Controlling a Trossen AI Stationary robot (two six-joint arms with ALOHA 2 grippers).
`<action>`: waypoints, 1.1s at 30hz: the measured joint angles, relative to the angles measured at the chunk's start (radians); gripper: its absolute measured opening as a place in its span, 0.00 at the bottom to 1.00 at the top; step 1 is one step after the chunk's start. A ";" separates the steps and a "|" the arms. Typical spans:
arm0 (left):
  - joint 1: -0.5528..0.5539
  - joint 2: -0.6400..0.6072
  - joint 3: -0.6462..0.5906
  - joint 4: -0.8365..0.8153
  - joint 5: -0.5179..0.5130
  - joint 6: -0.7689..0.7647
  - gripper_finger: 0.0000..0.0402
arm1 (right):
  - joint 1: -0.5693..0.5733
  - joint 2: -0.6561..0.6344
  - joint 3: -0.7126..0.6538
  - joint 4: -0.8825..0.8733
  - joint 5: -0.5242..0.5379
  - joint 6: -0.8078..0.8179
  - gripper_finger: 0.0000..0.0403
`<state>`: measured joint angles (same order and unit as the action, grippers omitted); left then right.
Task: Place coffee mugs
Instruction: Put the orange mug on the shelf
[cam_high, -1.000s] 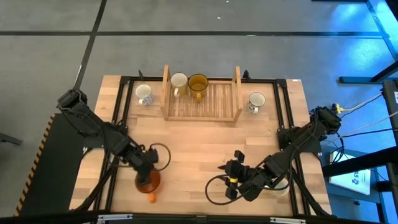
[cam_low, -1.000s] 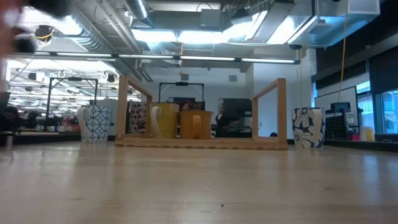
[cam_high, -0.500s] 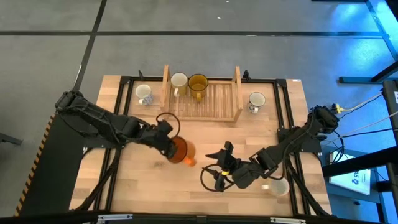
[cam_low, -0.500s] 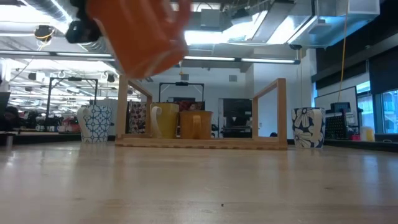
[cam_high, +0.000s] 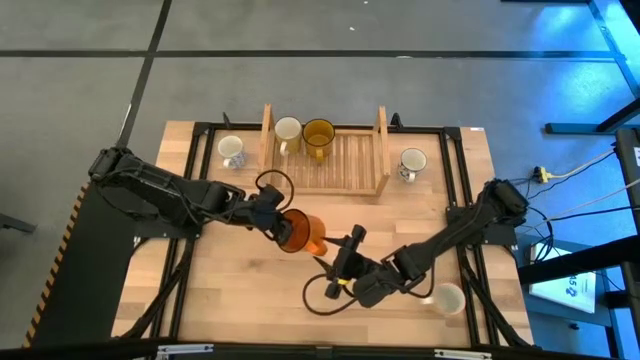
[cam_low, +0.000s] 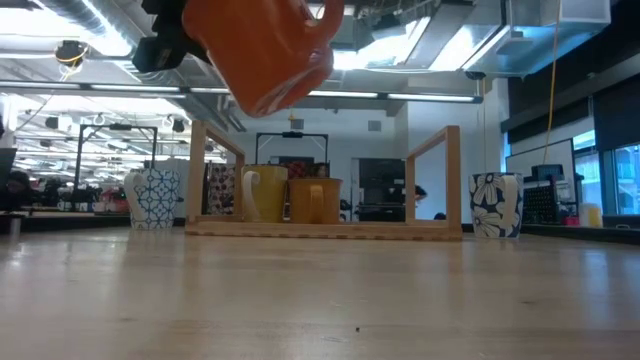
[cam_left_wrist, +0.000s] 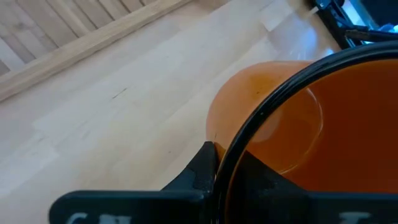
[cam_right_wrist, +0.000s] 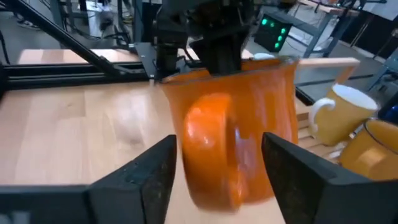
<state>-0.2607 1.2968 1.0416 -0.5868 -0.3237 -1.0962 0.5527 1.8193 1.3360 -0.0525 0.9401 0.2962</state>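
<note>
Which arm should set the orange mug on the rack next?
Right. The left gripper holds the orange mug by the rim, in the air near the rack. The right gripper is open, facing the mug.

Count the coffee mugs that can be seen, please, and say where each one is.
6. Two stand in the wooden rack: yellow mug, amber mug. Patterned mugs stand left and right of it. Orange mug in left hand. One near right arm.

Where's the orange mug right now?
In the high view the orange mug is near table centre, held off the wood by the left gripper, just in front of the rack, with the right gripper open facing it.
</note>
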 joint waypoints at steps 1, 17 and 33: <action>0.000 0.000 0.000 -0.001 0.000 0.000 0.04 | -0.005 0.007 0.010 0.000 -0.007 -0.016 0.53; 0.001 0.000 -0.002 -0.014 -0.007 -0.009 0.04 | -0.036 0.064 0.050 -0.058 -0.034 -0.034 0.16; 0.000 -0.079 -0.001 -0.002 0.018 0.038 0.29 | -0.023 0.055 0.049 -0.083 -0.029 -0.001 0.16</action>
<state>-0.2611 1.2181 1.0405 -0.5886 -0.3058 -1.0578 0.5300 1.8745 1.3853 -0.1354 0.9111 0.2956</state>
